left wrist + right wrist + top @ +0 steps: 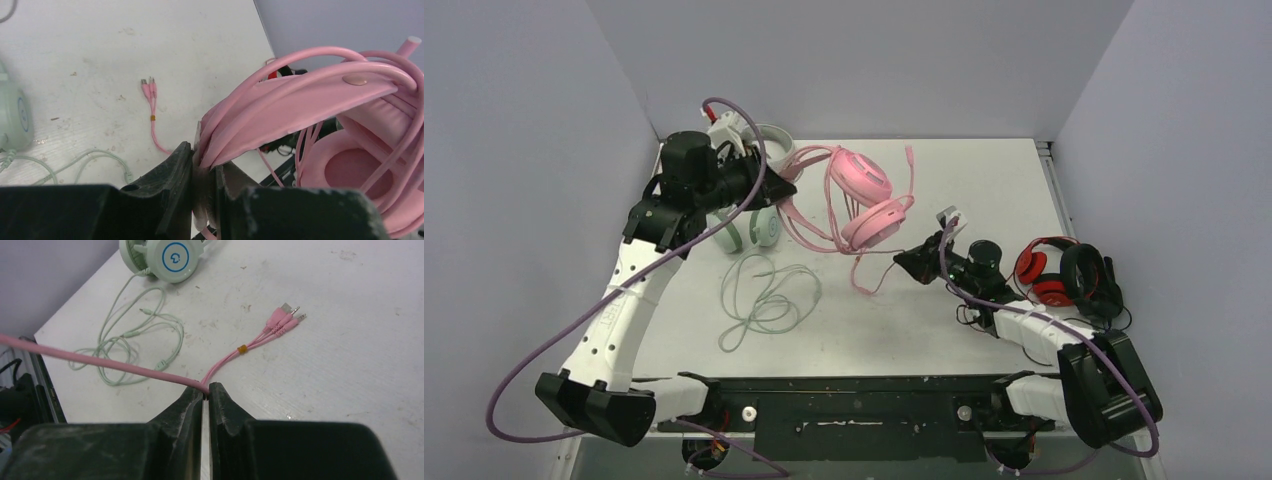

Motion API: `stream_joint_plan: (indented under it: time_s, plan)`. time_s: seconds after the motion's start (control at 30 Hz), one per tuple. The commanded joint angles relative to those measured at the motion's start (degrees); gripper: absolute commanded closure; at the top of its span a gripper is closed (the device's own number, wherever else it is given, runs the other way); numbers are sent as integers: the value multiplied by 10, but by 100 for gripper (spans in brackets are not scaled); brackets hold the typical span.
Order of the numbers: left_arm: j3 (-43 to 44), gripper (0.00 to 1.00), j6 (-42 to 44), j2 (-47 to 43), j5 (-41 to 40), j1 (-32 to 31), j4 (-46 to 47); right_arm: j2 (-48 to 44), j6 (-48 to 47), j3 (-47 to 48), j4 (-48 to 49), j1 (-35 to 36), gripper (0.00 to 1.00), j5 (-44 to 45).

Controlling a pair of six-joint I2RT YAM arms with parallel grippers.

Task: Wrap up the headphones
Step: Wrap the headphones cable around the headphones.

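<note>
white tabletop between pale grey walls fills your overhead view. your left gripper is clamped on the headband of the pink headset, at upper centre of that view, with cable looped round it. your right gripper, just right of centre, is pinched tight on the pink cable; the plugs lie on the table. the mint headset lies left of centre, the mint cable in loose loops below it. a red and black headset rests at the right edge.
</note>
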Motion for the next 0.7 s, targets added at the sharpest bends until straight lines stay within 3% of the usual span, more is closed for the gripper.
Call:
stream_joint_plan:
  time_s: [0.0, 0.17, 0.33, 0.5, 0.67]
  plan:
    - [-23, 100, 36, -58, 142, 1, 91, 31, 71, 43, 57, -58, 100, -121]
    - [-81, 100, 155, -92, 148, -20, 70, 37, 74, 91, 15, -77, 100, -155]
    - [-112, 100, 351, -117, 121, -83, 6, 26, 76, 117, -27, -94, 100, -182]
    - [-102, 100, 492, -102, 5, -139, -76, 3, 64, 135, -83, -94, 100, -214]
    - [-76, 100, 608, -55, -214, -221, -136, -17, 33, 172, -206, -87, 100, -249]
